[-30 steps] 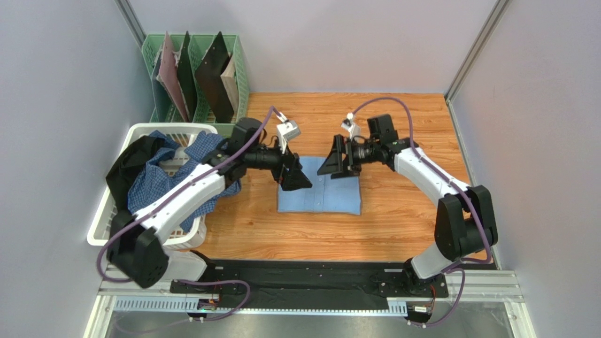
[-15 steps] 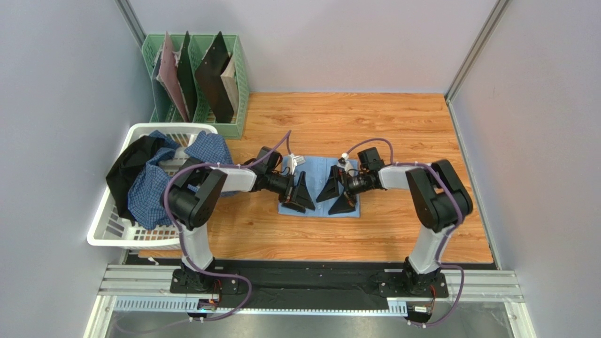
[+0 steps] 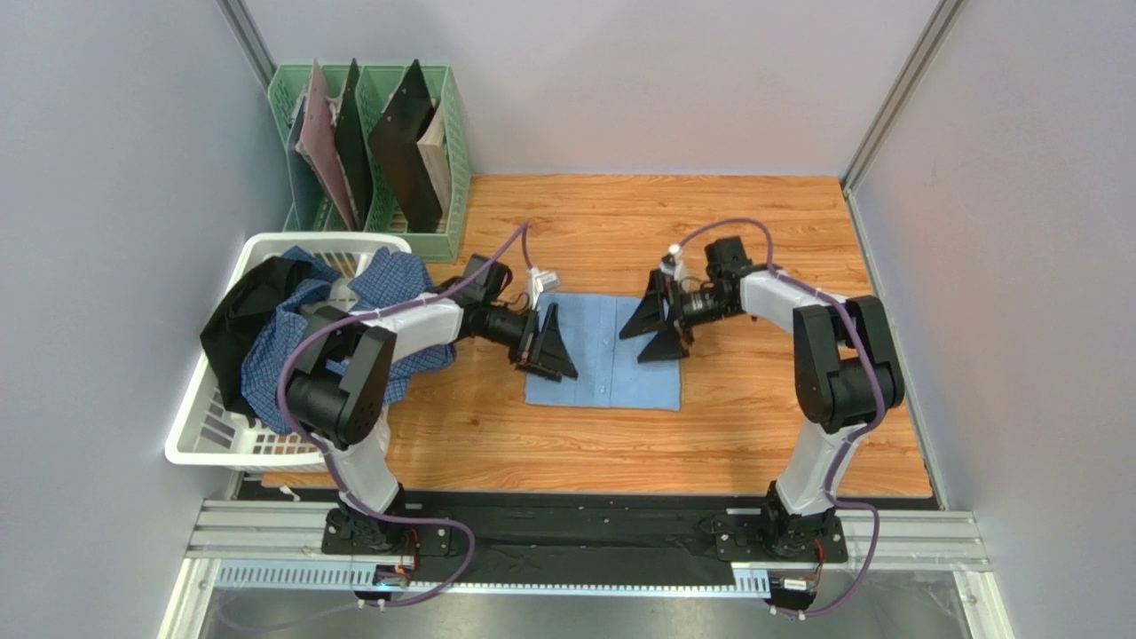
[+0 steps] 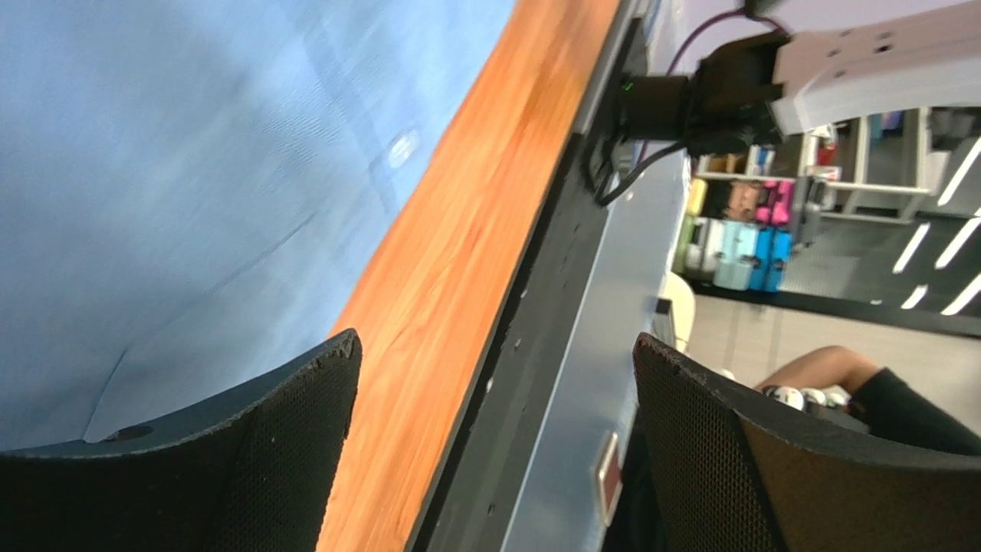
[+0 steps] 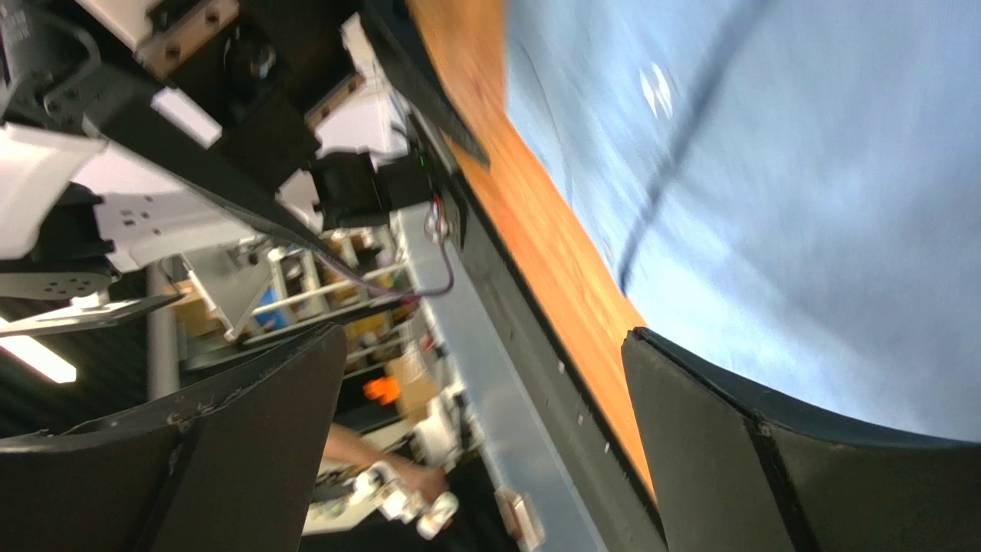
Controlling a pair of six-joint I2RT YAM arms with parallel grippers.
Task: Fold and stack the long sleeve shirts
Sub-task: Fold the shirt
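A plain light blue shirt [image 3: 607,357] lies folded into a flat rectangle on the wooden table [image 3: 747,426]. It also shows in the left wrist view [image 4: 196,150] and the right wrist view [image 5: 806,173]. My left gripper [image 3: 550,346] is open and empty, low over the shirt's left edge. My right gripper [image 3: 656,320] is open and empty, low over the shirt's upper right part. A blue-and-white checked shirt [image 3: 300,349] hangs crumpled over the white laundry basket [image 3: 214,424] at the left, with a black cloth [image 3: 238,309] beside it.
A green rack [image 3: 380,147] with dark upright boards stands at the back left, behind the basket. Grey walls close in the table on three sides. A black strip and metal rail [image 3: 587,539] run along the near edge.
Both grippers came down over the shirt, the right one to its upper right. The shirt stays folded flat.
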